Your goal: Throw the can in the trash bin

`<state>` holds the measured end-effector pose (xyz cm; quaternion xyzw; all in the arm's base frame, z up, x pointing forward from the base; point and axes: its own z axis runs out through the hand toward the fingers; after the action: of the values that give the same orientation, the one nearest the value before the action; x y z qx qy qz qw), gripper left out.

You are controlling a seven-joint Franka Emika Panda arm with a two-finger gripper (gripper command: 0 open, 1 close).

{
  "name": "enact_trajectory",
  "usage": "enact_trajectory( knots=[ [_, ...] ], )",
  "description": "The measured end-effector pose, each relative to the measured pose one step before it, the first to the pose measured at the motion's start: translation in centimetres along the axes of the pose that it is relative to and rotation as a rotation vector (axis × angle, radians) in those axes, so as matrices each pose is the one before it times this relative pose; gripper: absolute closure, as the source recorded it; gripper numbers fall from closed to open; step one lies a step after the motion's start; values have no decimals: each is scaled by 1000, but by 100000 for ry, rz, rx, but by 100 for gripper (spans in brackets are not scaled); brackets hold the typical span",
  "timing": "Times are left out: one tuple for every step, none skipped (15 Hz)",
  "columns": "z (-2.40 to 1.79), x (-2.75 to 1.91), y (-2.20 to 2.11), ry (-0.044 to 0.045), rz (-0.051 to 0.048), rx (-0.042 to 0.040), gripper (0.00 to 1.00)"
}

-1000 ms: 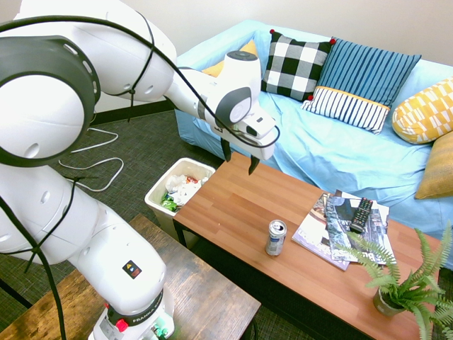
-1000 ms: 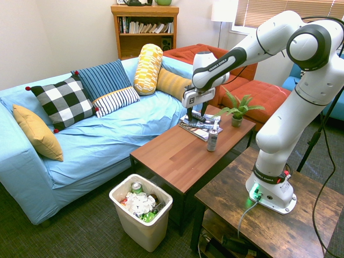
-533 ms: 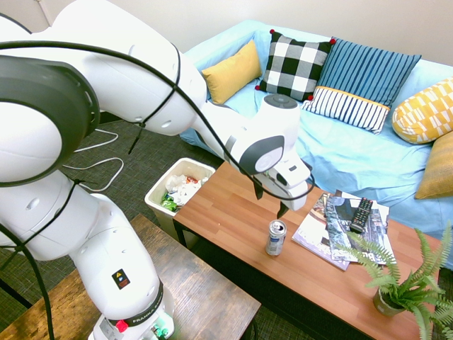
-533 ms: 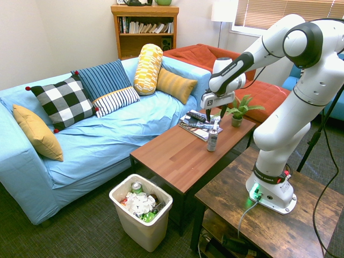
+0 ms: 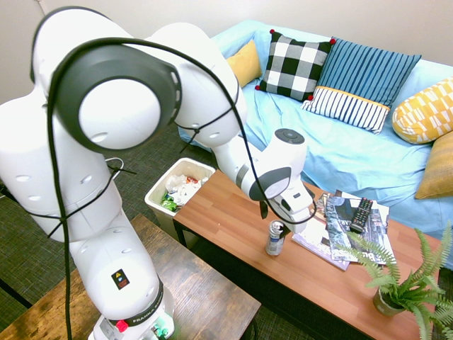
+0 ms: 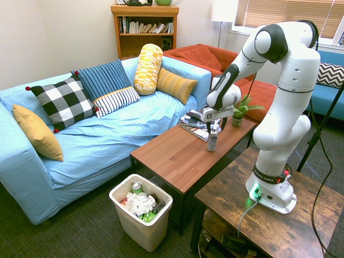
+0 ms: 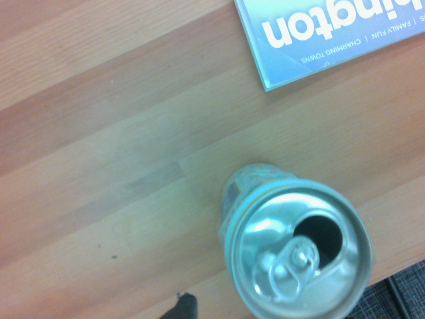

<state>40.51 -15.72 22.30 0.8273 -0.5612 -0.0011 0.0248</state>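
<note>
In the first exterior view, the gripper (image 5: 277, 216) is being held pointing straight down just above the can (image 5: 274, 239), with its fingers spread apart and nothing gripped between them. The can is being seen standing upright near the front edge of the wooden tabletop (image 5: 233, 212), just beside a stack of magazines (image 5: 333, 223) on which a black remote control (image 5: 361, 214) is lying. The trash bin (image 5: 159, 190) is being shown on the carpet at the tabletop's end, well apart from the can and partly filled with crumpled litter. A potted fern (image 5: 403, 283) is being seen at the tabletop's other end, and a light blue sofa (image 5: 340, 152) with patterned cushions is being shown behind. In the second exterior view, the released gripper (image 6: 214, 127) is being framed directly over the can (image 6: 212, 140), its dark fingers reaching down to just above the can's top; they are not touching it. The trash bin (image 6: 159, 221) is being shown on the floor below the near end of the tabletop (image 6: 177, 156). In the wrist view, the can (image 7: 292, 249) is being seen from above, its opened pull-tab top facing the camera, beside the corner of a magazine (image 7: 319, 33) on the wooden tabletop (image 7: 99, 133).
</note>
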Motion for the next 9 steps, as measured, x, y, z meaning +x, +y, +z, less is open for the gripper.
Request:
enact_trajectory(
  knots=[
    [870, 138, -537, -492, 94, -1181, 0],
    [904, -8, -574, -560, 30, -813, 0],
    [843, -81, -519, -730, -15, -846, 0],
    [723, -66, -431, -667, -5, -958, 0],
    [594, 7, -350, -313, 33, -849, 0],
    [461, 62, -189, -54, 115, -785, 0],
    [366, 119, -79, -81, 474, -487, 0],
    [322, 146, -60, -97, 758, -205, 100],
    [270, 98, -78, -247, 538, -200, 100]
  ],
)
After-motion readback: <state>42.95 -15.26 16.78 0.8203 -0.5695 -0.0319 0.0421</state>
